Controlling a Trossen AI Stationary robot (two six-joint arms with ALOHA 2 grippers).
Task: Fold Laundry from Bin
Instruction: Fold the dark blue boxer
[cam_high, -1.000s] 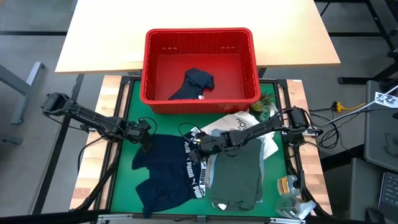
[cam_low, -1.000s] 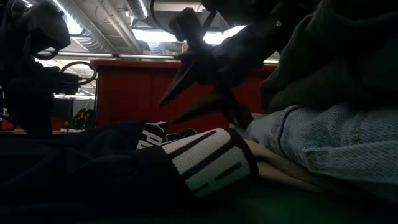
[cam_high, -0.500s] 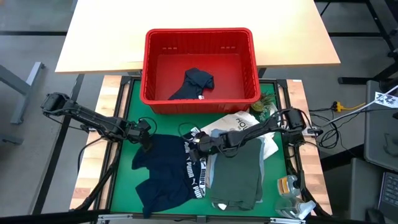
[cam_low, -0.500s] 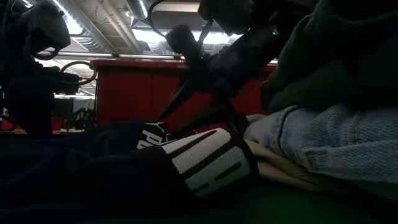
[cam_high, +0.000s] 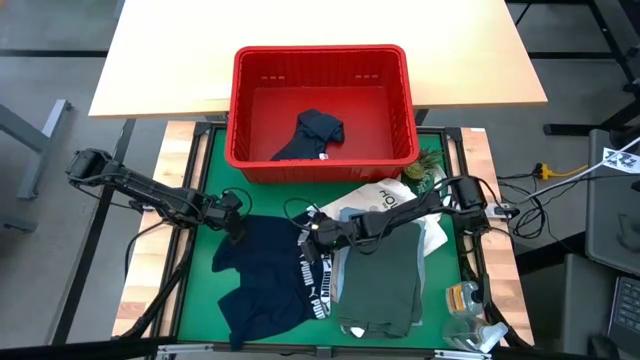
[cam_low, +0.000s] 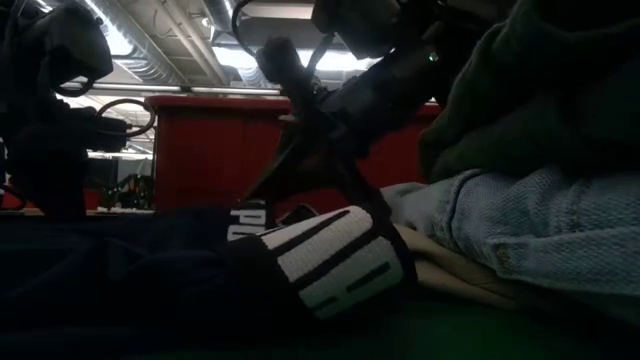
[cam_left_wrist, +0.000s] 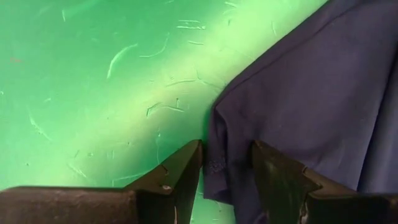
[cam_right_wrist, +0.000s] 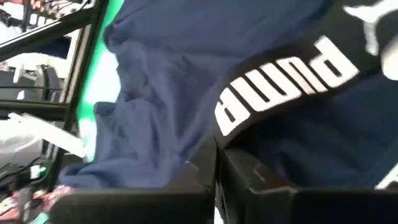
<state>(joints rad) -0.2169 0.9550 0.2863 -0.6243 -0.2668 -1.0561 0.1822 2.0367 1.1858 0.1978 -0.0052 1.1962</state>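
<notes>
Right gripper (cam_high: 312, 229) has its fingers pinched tight on the lettered waistband of the navy shorts (cam_high: 270, 272), at the band's far end. The band runs lengthwise away from those fingers toward the counter's near edge. Left gripper (cam_high: 236, 221) has an edge of the same cloth between its fingers, on the opposite side. One dark garment (cam_high: 315, 133) waits in the red bin (cam_high: 240, 100) beyond both.

From overhead the light falls even and bright, and the pale tabletop (cam_high: 320, 40) behind the red bin (cam_high: 322, 100) nearly washes out. Down at table height I am a backlit silhouette against glaring ceiling strip lights (cam_low: 255, 55); the shorts' waistband (cam_low: 335, 262) sits dim and soft. My right wrist camera smears the waistband lettering (cam_right_wrist: 289, 78) with blur; my left one sees the green mat (cam_left_wrist: 99, 81) sharply lit.
</notes>
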